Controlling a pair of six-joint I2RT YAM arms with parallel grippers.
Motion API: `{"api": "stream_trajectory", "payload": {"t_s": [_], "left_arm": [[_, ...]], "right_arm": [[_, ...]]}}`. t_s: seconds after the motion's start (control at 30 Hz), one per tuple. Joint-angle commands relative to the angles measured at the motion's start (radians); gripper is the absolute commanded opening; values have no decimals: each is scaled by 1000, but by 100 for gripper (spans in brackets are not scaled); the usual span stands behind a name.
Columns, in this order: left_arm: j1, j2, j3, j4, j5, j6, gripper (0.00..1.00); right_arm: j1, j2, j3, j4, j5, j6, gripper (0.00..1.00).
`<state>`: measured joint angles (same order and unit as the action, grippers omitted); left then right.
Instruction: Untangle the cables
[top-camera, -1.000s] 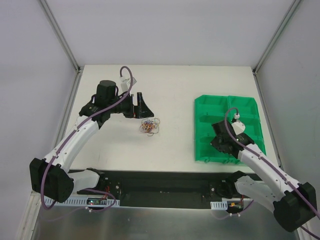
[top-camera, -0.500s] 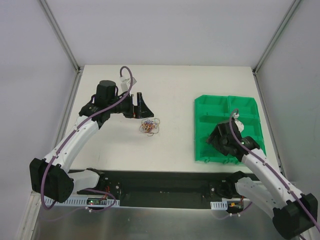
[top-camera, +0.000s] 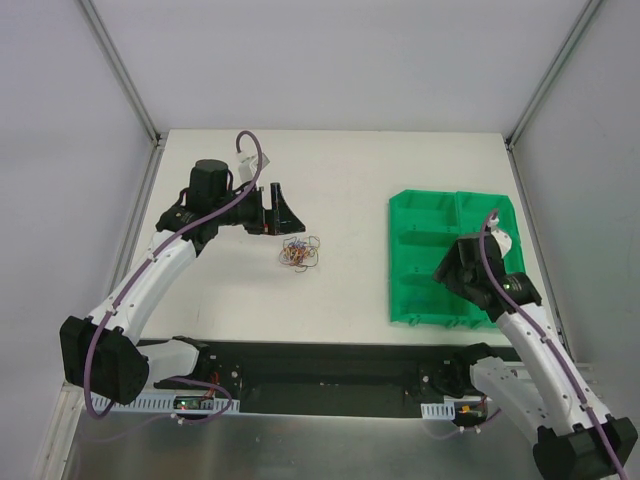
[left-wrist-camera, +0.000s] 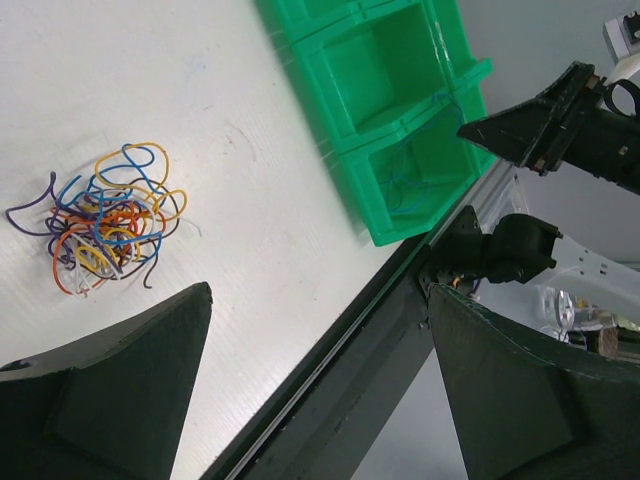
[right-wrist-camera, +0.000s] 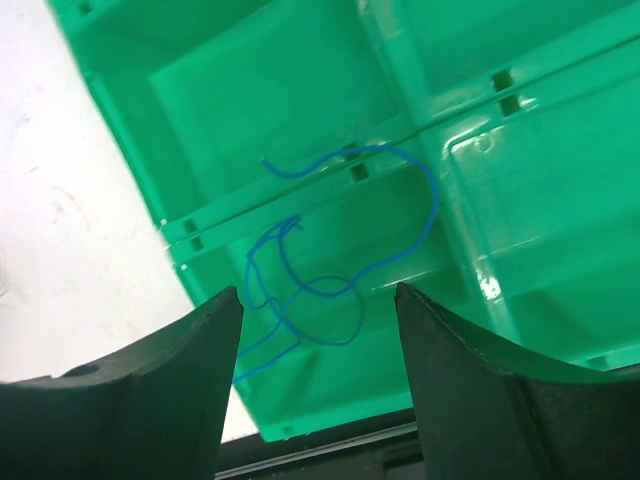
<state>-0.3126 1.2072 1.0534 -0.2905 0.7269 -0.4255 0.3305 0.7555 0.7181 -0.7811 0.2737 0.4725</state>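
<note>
The cables (top-camera: 299, 252) lie as a small knot of blue, orange, yellow, red and dark strands on the white table; the left wrist view shows the knot (left-wrist-camera: 105, 220) too. My left gripper (top-camera: 275, 210) hovers just up and left of it, open and empty (left-wrist-camera: 318, 295). One blue wire (right-wrist-camera: 330, 260) lies loose in the green tray (right-wrist-camera: 520, 200), draped over a divider near its front left corner. My right gripper (right-wrist-camera: 318, 295) hangs above that wire, open and holding nothing. From above, the right gripper (top-camera: 447, 270) is over the tray's (top-camera: 410, 215) near part.
The tray has several open compartments (left-wrist-camera: 375, 70) and sits at the table's right side. A black rail (left-wrist-camera: 380, 330) runs along the near table edge. White walls and metal posts (top-camera: 120, 70) close in the back and sides.
My right gripper has opened and let the blue wire drop into the tray, then drawn back up and to the right. The left arm has barely shifted.
</note>
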Motion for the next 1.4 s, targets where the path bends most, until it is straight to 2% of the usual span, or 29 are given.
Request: {"api": "stream_trajectory", "payload": {"t_s": [0.0, 0.1, 0.2, 0.37, 0.43, 0.53, 0.6, 0.73, 0.83, 0.97, 1.17, 1.23, 1.37], "left_arm": [[7, 0, -3, 27, 26, 25, 88], [7, 2, -3, 27, 29, 25, 88], [7, 3, -3, 27, 26, 25, 88], [7, 6, -3, 27, 37, 24, 88], [7, 9, -3, 27, 43, 22, 88], [7, 15, -1, 28, 48, 21, 88], [7, 14, -3, 31, 48, 21, 88], [7, 11, -6, 30, 40, 24, 88], [7, 11, -3, 30, 42, 24, 88], [9, 9, -6, 30, 36, 25, 88], [18, 22, -7, 30, 29, 27, 88], [24, 22, -9, 30, 16, 27, 88], [35, 23, -24, 30, -61, 2, 87]], "right_arm": [[-65, 88, 60, 43, -39, -158, 65], [-76, 149, 70, 52, -99, -198, 54], [-77, 162, 49, 40, -160, -173, 28], [-77, 72, -44, 23, -258, -68, 7], [-76, 44, -81, 26, -329, 0, 1], [-77, 24, -118, 54, -378, 74, 1], [-77, 27, -118, 52, -314, 68, 8], [-82, 67, -47, 39, -249, -50, 43], [-82, 76, 21, 7, -212, -133, 58], [-38, 48, 75, -32, -162, -207, 67], [126, 53, 95, 17, -151, -270, 81], [182, 88, 101, 110, -235, -299, 87], [222, 240, 113, 412, -525, -250, 88]]}}
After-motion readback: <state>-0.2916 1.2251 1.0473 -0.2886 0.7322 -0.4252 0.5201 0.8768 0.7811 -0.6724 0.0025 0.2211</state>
